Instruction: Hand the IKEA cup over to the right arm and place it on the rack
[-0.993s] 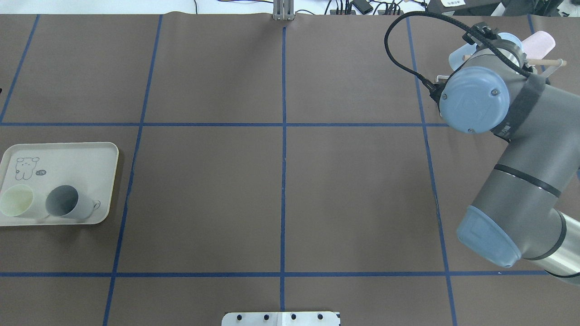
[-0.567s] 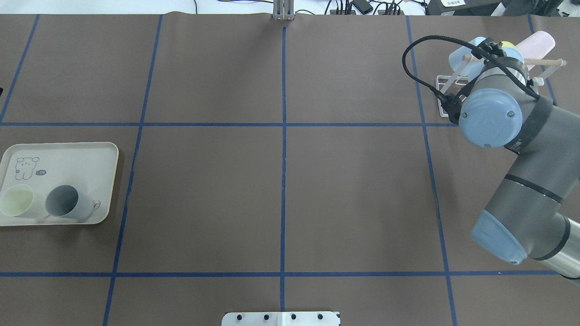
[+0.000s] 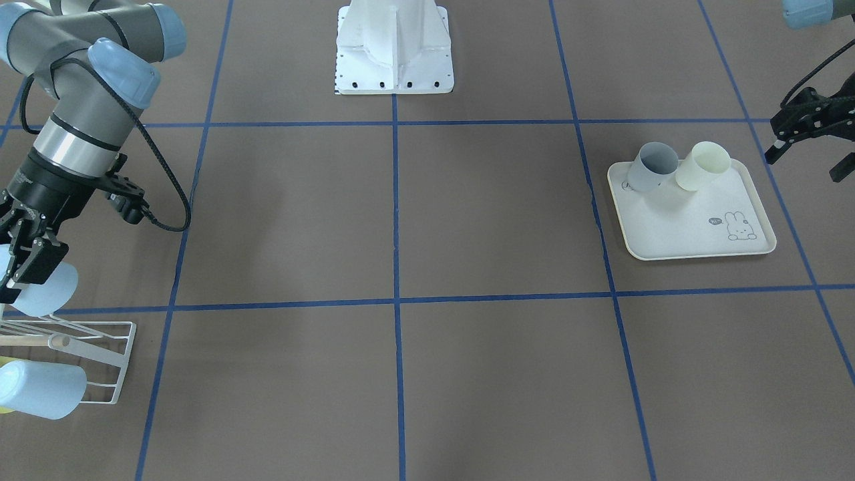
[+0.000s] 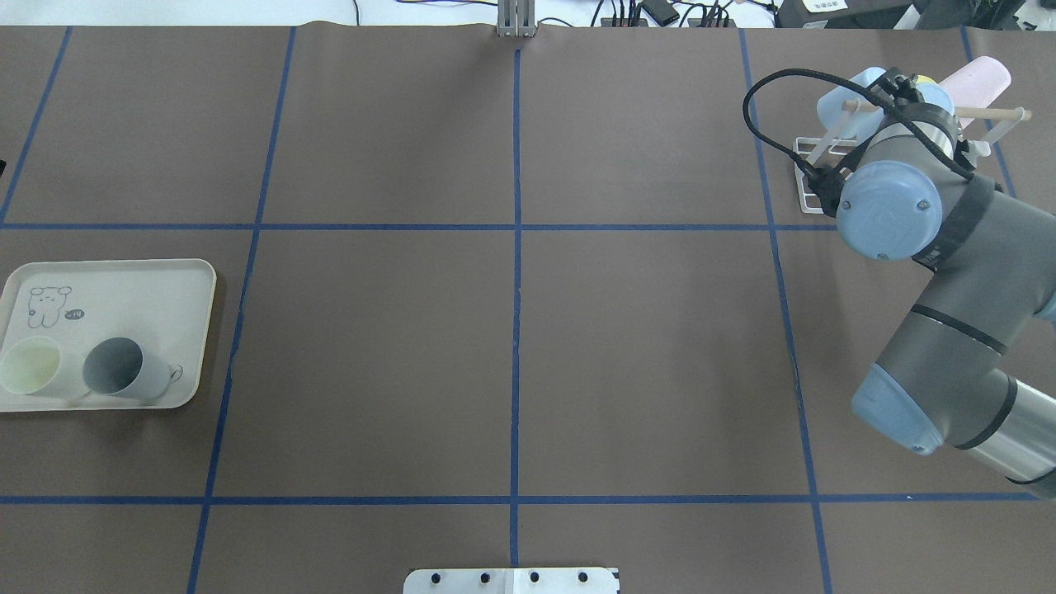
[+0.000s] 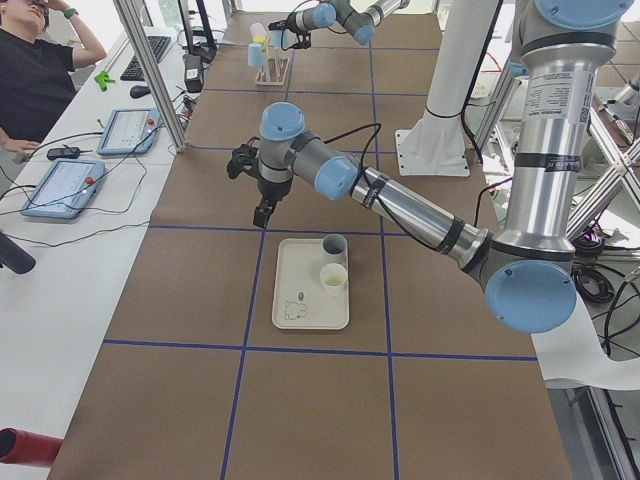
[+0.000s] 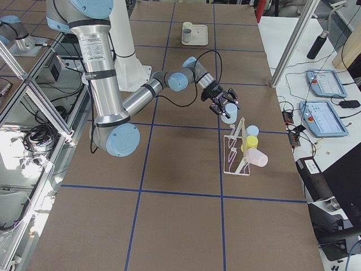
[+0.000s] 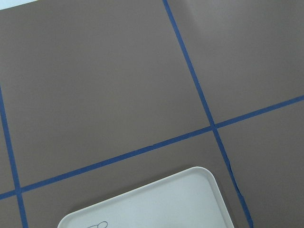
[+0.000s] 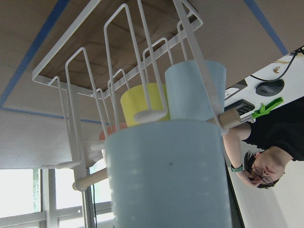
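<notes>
At the left edge of the front-facing view, the right gripper point(image 3: 23, 274) pinches the pale blue IKEA cup point(image 3: 50, 290) just above the white wire rack point(image 3: 107, 354), not yet on a prong. Letting go early could drop the cup. A skewed push could shove the light rack or knock the 3 hung cups point(image 6: 249, 144). At the upper right, beyond the tray point(image 3: 674, 227), the left gripper point(image 3: 805, 166) hangs spread and empty.
</notes>
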Controlling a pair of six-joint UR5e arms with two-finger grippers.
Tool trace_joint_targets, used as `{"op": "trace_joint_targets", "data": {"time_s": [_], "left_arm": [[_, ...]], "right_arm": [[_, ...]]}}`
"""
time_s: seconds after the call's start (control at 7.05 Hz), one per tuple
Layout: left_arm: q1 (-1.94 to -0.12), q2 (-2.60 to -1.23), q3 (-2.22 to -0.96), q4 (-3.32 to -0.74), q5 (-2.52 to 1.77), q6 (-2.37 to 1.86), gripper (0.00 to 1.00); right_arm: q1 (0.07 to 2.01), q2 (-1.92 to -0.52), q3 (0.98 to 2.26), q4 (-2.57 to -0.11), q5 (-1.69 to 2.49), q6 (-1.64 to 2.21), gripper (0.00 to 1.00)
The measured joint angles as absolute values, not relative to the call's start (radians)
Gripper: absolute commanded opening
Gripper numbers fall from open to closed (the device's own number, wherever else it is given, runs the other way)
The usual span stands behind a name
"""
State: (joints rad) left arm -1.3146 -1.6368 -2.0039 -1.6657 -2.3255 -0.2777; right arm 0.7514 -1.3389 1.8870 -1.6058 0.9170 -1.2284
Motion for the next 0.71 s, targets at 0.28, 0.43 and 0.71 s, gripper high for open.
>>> {"op": "trace_joint_targets", "data": {"time_s": [0.28, 0.43, 0.71], "left_arm": [[-1.315, -1.637, -2.003, -1.666, -2.326, -0.278, 1.0], [-1.315, -1.637, -2.003, -1.666, -2.326, -0.278, 1.0], [-1.315, -1.637, -2.002, -1.666, -2.326, -0.278, 1.0]], "right_arm": [[0.762, -1.336, 1.841, -1.54, 0.916, -1.265, 0.49], [0.763, -1.335, 1.831, -1.532, 0.916, -1.268, 0.49], [0.764, -1.337, 1.824, -1.528, 0.916, -1.269, 0.5]]}}
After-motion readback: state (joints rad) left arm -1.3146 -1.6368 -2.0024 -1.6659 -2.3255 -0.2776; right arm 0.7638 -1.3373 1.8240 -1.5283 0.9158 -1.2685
